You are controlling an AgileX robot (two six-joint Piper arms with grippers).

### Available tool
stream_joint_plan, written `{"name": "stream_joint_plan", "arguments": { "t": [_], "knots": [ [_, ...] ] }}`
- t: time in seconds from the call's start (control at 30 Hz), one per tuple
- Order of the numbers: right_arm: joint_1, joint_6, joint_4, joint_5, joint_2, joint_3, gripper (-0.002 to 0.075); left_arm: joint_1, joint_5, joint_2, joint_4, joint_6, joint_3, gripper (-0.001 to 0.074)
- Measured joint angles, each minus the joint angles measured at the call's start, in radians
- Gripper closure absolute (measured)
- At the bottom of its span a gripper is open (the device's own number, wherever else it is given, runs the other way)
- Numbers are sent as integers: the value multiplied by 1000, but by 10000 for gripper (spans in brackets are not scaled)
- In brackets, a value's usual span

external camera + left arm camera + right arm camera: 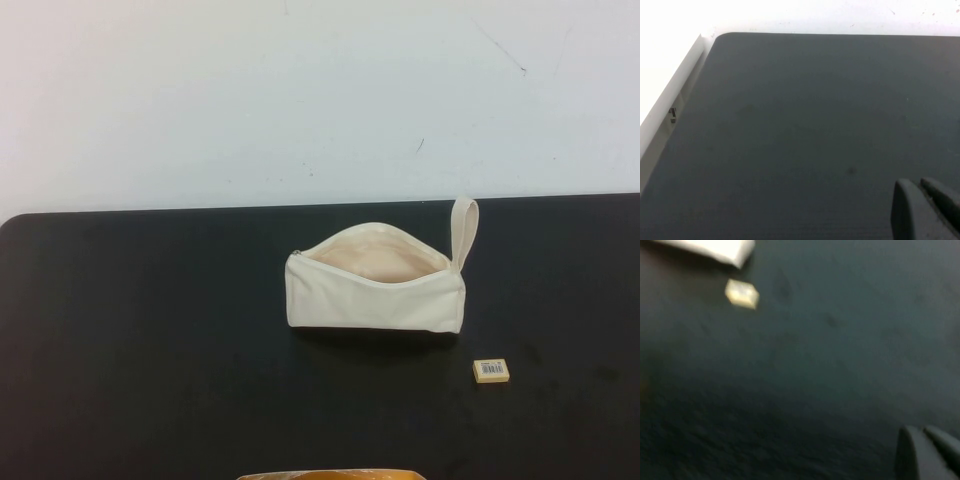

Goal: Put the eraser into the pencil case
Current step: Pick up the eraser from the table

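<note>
The cream pencil case (375,290) stands on the black table with its zip open, its beige lining showing and its loop strap at its right end. The tan-yellow eraser (491,371) lies flat on the table just in front of the case's right end, apart from it. The right wrist view shows the eraser (742,294) and a corner of the case (715,250) some way ahead of my right gripper (921,432), which is shut and empty. My left gripper (919,186) is shut and empty over bare table. Neither gripper shows in the high view.
The black table (150,350) ends at a white wall behind it. A tan-orange object (330,474) pokes in at the near edge. A white ledge (670,90) runs along the table's left side.
</note>
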State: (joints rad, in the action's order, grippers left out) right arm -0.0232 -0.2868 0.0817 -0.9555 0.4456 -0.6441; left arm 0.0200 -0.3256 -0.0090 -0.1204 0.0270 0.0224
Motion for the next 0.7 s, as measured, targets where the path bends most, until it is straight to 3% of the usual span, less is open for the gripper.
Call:
{"name": "stream_joint_plan", "arguments": {
  "t": [0.13,0.37,0.5,0.7],
  "knots": [
    [0,-87,-51,-129,209,-193,727,0,0,0,0,0,0,736],
    [-11,-255,181,-187,510,-351,727,0,0,0,0,0,0,736],
    [-94,-240,175,-199,682,-437,727,0,0,0,0,0,0,736],
    [-295,-98,6,-199,911,-585,727,0,0,0,0,0,0,736]
  ]
}}
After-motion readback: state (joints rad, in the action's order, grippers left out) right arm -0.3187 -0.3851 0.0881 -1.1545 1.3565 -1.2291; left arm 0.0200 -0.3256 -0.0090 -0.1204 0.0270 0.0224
